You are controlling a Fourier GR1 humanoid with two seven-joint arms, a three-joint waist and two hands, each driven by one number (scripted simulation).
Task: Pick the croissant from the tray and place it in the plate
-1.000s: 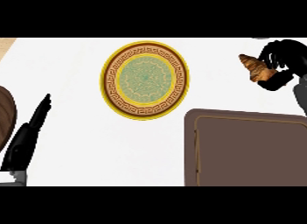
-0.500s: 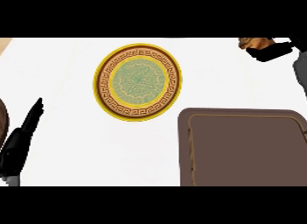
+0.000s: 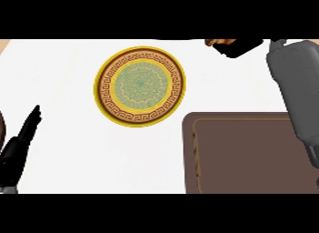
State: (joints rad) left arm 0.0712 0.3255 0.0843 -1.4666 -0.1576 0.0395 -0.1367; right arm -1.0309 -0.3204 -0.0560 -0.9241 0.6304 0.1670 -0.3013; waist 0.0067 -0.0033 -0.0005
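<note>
A smooth, rounded grey forearm (image 3: 299,91) fills the frame's right side, narrowing to a darker segmented joint near the lower right. Its black right hand (image 3: 242,47) shows at upper right. The slim black left hand (image 3: 17,150) shows at lower left.

plates: 1 plate (image 3: 139,86) | trays: 1 tray (image 3: 242,154) | croissants: 1 croissant (image 3: 217,43) | hands: 2, left hand (image 3: 17,150), right hand (image 3: 242,46)

**No readable text in view**

No words, numbers, brands or signs can be read anywhere. The round yellow plate with a brown border (image 3: 140,86) carries only a key-pattern ring and a green ornamental centre, no lettering. The dark brown rectangular tray (image 3: 242,154) bears no label.
</note>
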